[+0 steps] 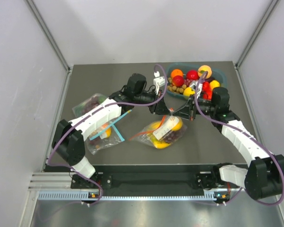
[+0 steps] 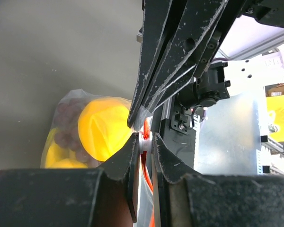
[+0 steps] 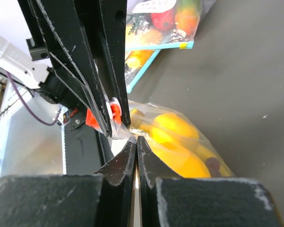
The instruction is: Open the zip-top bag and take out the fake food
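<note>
The bag (image 1: 162,131) is seen mid-worktop (image 1: 203,142), between the two arms, with the fake food (image 2: 104,135) enclosed in it: lemon, banana and purple grapes. The left pincer (image 2: 144,140) is clamped narrow on the red zip strip (image 3: 115,112). The right pincer (image 3: 136,142) is pinched on the clear lip just beside it. Blue-strip bags (image 1: 102,130) are laid to the left, and a fruit bowl (image 1: 220,73) at the far right.

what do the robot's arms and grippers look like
The left arm and right arm have white links between chunky black joints, each trailing a purple cable. The left gripper and right gripper have black, tapered fingers, scuffed with pale specks.
</note>
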You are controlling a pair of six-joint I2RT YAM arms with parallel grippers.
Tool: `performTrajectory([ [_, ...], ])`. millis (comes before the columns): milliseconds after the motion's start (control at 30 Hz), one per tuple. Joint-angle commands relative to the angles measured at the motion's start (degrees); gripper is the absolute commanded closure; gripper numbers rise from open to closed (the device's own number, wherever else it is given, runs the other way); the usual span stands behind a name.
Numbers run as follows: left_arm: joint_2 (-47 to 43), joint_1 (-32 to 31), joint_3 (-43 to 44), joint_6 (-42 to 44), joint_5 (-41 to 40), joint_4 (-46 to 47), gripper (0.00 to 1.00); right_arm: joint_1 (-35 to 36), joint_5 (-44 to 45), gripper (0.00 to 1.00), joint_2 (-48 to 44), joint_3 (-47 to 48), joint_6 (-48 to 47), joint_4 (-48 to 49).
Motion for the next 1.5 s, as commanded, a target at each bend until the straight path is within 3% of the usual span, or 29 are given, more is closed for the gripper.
performTrajectory([
  [0, -3.1, -0.1, 0.8, 1.0, 3.0, -2.6, 1.0, -2.1, -2.1, 0.99, -0.1, 3.9, 1.5, 5.8],
  [33, -2.9, -0.1, 1.3, 0.9, 3.5, -2.6, 1.0, -2.2, -3.9, 0.95, 0.2, 4.3, 2.0, 6.3],
  [67, -2.7, -0.1, 1.8, 0.8, 4.8, -2.7, 1.0, -2.2, -4.8, 0.84, 0.5, 4.6, 2.4, 6.7],
  [200, -1.0, -0.1, 5.4, 1.8, 7.4, -5.0, 1.0, -2.1, -8.1, 0.58, 2.2, 6.1, 4.3, 7.7],
  [300, 0.2, -0.1, 8.1, 3.6, 8.8, -8.5, 1.0, -1.2, -9.4, 0.53, 3.0, 6.6, 4.3, 7.6],
  [833, 0.9, 0.3, 10.5, 9.9, 7.8, -16.9, 1.0, 3.7, -12.6, 0.55, 3.7, 6.1, 1.4, 2.5],
  [1000, 1.2, 0.4, 10.8, 9.6, 8.0, -16.6, 1.0, 6.8, -11.2, 0.57, 5.9, 10.0, -8.4, -10.0],
  [1167, 0.7, 0.4, 10.5, 9.3, 7.7, -15.7, 1.0, 8.0, -9.9, 0.62, 7.9, 11.4, -11.8, -14.2],
  [1467, 0.0, 0.4, 9.7, 7.7, 7.6, -13.8, 1.0, 8.8, -6.0, 0.61, 8.6, 11.7, -20.0, -21.1],
])
